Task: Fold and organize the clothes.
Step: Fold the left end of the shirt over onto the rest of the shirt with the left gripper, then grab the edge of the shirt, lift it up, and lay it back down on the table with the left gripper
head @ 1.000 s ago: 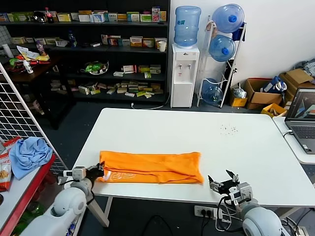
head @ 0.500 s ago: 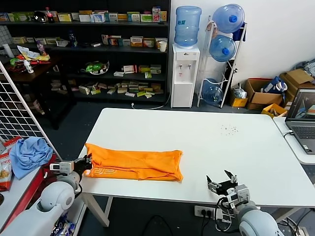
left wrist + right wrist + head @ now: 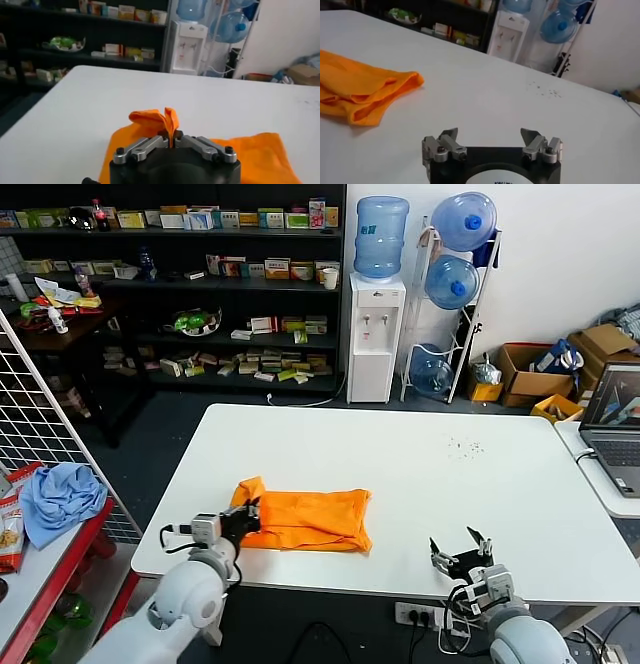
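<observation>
White counter (image 3: 400, 474), smooth and matte, rounded corners; a scatter of small dark specks (image 3: 463, 447) toward its far right part. Only the orange shirt lies between the two arms on the near strip of the counter.

One orange T-shirt (image 3: 310, 516), soft cotton, lies folded into a long band on the near-left part of the counter, its right end a rounded fold with layered edges (well shown in the right wrist view (image 3: 367, 90)). Its left end is lifted and bunched into a peak.

Left end effector (image 3: 243, 519) at the shirt's left end, jaws closed tight on a pinch of the orange fabric; in the left wrist view the cloth stands up in a thin ridge between the fingertips (image 3: 170, 140).

Right end effector (image 3: 461, 555) near the counter's front edge on the right, well apart from the shirt, fingers spread wide, holding nothing (image 3: 492, 142).

Around: one light blue cloth (image 3: 58, 499), crumpled, on a red-edged side table at the left, beside a wire grid panel (image 3: 35, 409). One laptop (image 3: 615, 424) open on a neighbouring desk at right. Behind the counter: white water dispenser (image 3: 375, 334) carrying one blue bottle, a rack (image 3: 450, 294) with three more bottles, dark shelves (image 3: 180, 284) of small boxes, cardboard cartons (image 3: 530, 374) on the floor.
</observation>
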Controlling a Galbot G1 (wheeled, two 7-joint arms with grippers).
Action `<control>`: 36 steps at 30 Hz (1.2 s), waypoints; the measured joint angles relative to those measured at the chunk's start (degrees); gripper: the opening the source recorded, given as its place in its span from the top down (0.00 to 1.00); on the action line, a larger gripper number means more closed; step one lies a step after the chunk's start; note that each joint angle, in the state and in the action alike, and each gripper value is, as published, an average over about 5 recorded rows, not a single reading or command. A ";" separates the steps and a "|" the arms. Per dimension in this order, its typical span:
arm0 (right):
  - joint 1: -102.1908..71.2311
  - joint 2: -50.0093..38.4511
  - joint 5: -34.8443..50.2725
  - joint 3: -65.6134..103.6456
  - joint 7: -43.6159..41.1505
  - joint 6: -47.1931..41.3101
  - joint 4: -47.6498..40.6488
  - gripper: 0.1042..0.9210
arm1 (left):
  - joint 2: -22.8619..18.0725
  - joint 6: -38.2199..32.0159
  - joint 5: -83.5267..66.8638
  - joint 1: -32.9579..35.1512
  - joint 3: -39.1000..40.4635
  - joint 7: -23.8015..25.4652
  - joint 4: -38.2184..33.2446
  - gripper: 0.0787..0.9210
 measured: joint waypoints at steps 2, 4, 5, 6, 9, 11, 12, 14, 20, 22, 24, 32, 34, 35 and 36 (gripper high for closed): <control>0.12 0.34 -0.37 0.42 0.07 0.33 -0.23 0.12 | -1.96 -0.02 0.30 -0.81 1.66 -0.53 0.43 0.95; 0.24 0.68 -0.66 0.78 0.12 0.62 -0.39 0.12 | -4.01 -0.05 0.63 -1.59 3.20 -0.93 1.10 0.95; 0.29 0.84 -0.78 0.93 0.13 0.74 -0.45 0.12 | -5.02 -0.06 0.79 -1.95 3.91 -1.08 1.49 0.95; 0.33 0.97 -0.88 1.07 0.14 0.86 -0.51 0.12 | -6.04 -0.09 0.96 -2.30 4.60 -1.21 1.91 0.95; 0.50 1.23 -1.09 1.38 0.14 1.17 -0.79 0.12 | -8.91 -0.22 1.44 -3.13 6.47 -1.48 3.27 0.95; 0.70 1.37 -1.16 1.49 0.14 1.31 -1.05 0.12 | -10.69 -0.39 1.82 -3.54 7.56 -1.55 4.25 0.95; 0.81 1.45 -1.19 1.52 0.14 1.37 -1.18 0.12 | -11.56 -0.51 2.02 -3.72 8.04 -1.55 4.77 0.95; 1.06 1.63 -1.25 1.52 0.16 1.45 -1.44 0.12 | -13.20 -0.79 2.38 -4.01 8.86 -1.43 5.79 0.95; 1.90 2.40 -1.63 1.00 0.18 1.57 -2.18 0.12 | -17.27 -2.25 2.95 -4.64 10.42 -0.69 8.62 0.82; 2.19 2.67 -1.75 0.75 0.19 1.61 -2.41 0.12 | -18.42 -3.11 2.96 -4.96 10.58 -0.56 9.33 0.75; 2.49 2.92 -1.86 0.49 0.19 1.65 -2.63 0.12 | -19.44 -4.07 2.84 -5.20 10.67 -0.46 9.81 0.69; 3.22 3.37 -2.11 -0.25 0.23 1.66 -2.88 0.12 | -21.10 -7.03 2.29 -4.94 10.87 0.05 10.02 0.41; 3.32 3.34 -2.13 -0.32 0.24 1.63 -2.89 0.12 | -21.05 -7.32 2.39 -4.65 10.75 0.19 9.73 0.34; 3.35 3.29 -2.13 -0.32 0.24 1.62 -2.87 0.12 | -20.93 -7.40 2.50 -4.49 10.63 0.31 9.54 0.31; 3.36 3.24 -2.13 -0.31 0.23 1.60 -2.85 0.12 | -20.69 -7.46 2.66 -4.32 10.46 0.48 9.35 0.28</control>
